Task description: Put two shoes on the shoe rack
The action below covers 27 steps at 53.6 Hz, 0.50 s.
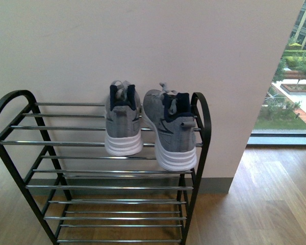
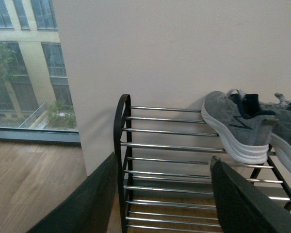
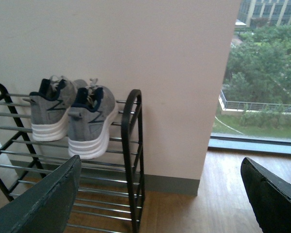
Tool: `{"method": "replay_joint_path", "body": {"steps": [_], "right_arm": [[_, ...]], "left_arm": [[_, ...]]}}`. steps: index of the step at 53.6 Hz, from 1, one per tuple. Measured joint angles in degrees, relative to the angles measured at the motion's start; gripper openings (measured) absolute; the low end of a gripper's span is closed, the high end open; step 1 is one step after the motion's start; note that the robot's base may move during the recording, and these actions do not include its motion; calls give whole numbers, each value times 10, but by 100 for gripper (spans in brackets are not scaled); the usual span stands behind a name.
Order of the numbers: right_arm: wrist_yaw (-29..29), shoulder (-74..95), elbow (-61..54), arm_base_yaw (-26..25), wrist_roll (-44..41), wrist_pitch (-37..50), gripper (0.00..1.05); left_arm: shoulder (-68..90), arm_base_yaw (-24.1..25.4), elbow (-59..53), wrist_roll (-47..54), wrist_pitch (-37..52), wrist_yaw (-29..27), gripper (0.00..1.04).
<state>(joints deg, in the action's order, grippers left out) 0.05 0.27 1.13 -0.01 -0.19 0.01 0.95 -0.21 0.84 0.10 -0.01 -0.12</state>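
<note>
Well, looks basically done to me: the left grey sneaker (image 1: 123, 125) and right grey sneaker (image 1: 171, 130) sit heels-out, side by side on the shoe rack (image 1: 10, 102), top tier. My left gripper (image 2: 165, 165) and right gripper (image 3: 161, 162) are both empty, jaws apart, nothing left to place.
</note>
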Motion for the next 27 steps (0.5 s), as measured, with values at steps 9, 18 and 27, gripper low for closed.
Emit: {"method": "replay_joint_path", "body": {"steps": [9, 18, 27], "right_arm": [[1, 0, 0, 0, 0, 0, 95], [2, 0, 0, 0, 0, 0, 95], [1, 0, 0, 0, 1, 0, 95]], "left_arm": [[0, 0, 0, 0, 0, 2, 90], [0, 0, 0, 0, 0, 1, 95], [0, 0, 0, 0, 0, 1, 95]]}}
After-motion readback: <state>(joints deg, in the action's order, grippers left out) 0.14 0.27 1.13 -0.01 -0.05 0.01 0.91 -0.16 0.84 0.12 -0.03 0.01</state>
